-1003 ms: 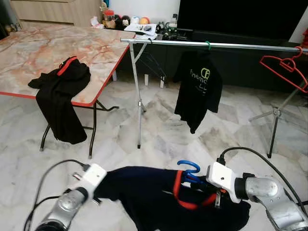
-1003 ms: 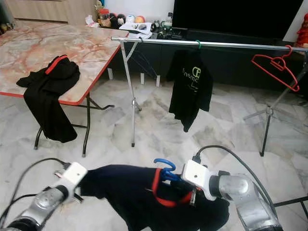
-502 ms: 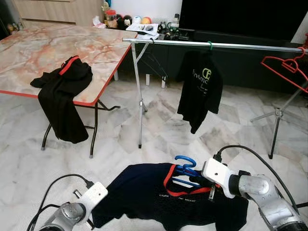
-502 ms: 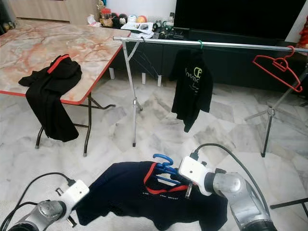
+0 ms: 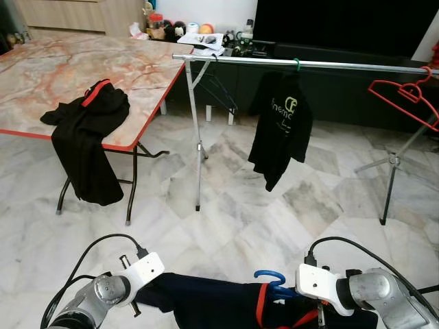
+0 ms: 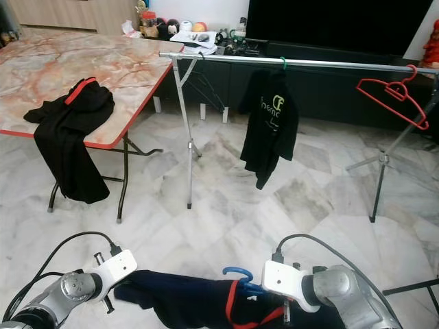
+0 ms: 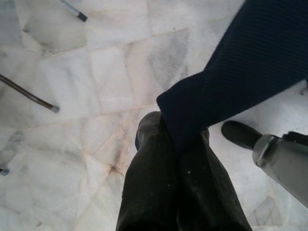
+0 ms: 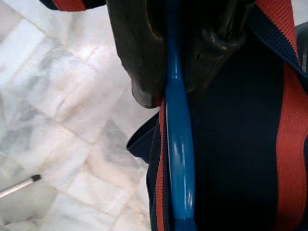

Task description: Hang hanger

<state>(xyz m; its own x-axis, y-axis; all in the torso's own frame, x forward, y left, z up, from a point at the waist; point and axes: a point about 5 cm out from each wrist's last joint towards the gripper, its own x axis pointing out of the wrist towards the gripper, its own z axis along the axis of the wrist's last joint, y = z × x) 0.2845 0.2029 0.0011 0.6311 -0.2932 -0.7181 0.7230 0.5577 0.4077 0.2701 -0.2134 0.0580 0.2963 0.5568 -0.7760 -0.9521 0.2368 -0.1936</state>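
Both arms reach forward low at the bottom of the head views, bent at the elbow, with a navy shirt (image 5: 206, 305) slung between them over the marble floor (image 5: 233, 205). The right tool (image 8: 175, 72) is clamped on the blue hanger (image 5: 271, 279), whose hook stands up beside the shirt's red collar. The left tool (image 7: 175, 144) is pinched on a fold at the shirt's other end. Ahead stands a long metal rail (image 5: 302, 64) on folding legs, bearing a black shirt (image 5: 281, 123) on a green hook and, at its far right, a bare red hanger (image 5: 405, 96). To the left a marble-topped table (image 5: 82, 62) carries a black garment (image 5: 86, 137) drooping over its red edge. A dark TV unit (image 5: 343, 34) lines the back wall.
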